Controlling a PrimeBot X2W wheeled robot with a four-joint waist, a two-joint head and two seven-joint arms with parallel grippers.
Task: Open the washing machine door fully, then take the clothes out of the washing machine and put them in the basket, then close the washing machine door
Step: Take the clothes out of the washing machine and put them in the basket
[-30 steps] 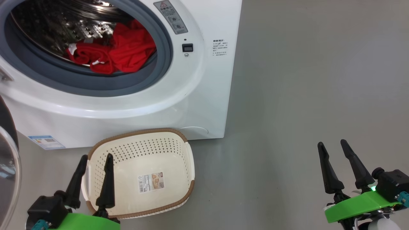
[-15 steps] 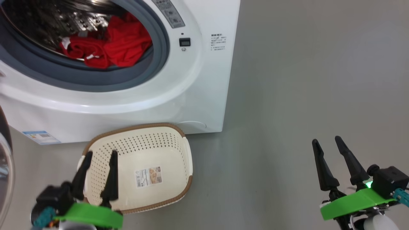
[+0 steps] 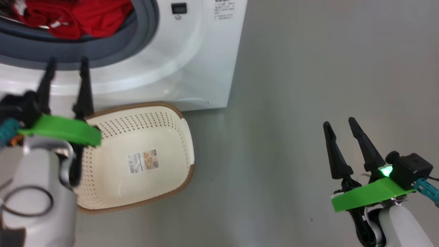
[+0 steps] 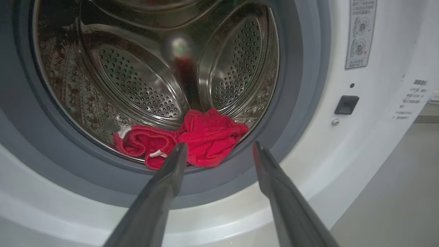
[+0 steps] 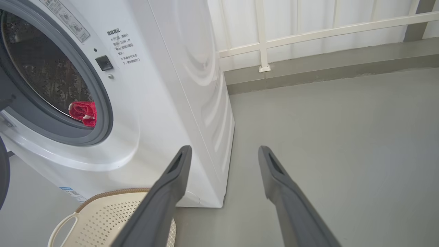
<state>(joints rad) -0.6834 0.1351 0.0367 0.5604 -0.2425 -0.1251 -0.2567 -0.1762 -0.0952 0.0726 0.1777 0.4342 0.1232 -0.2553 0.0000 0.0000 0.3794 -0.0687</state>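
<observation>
Facing clothes (image 4: 202, 140) in drum (image 4: 137, 82) — left end effector (image 4: 219, 145) spread; head view adds basket (image 3: 147, 120), right end effector (image 3: 339, 121) spread.

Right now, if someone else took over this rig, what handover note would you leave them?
Left hand: open, empty, aimed at the drum, outside it.
Right hand: open, empty, above bare floor.
Clothes: red heap at the drum's front, inside the washing machine.
Basket: empty, on the floor before the machine.
Done: machine stands open.
Left: grasp clothes, move them to basket, shut the machine.
</observation>
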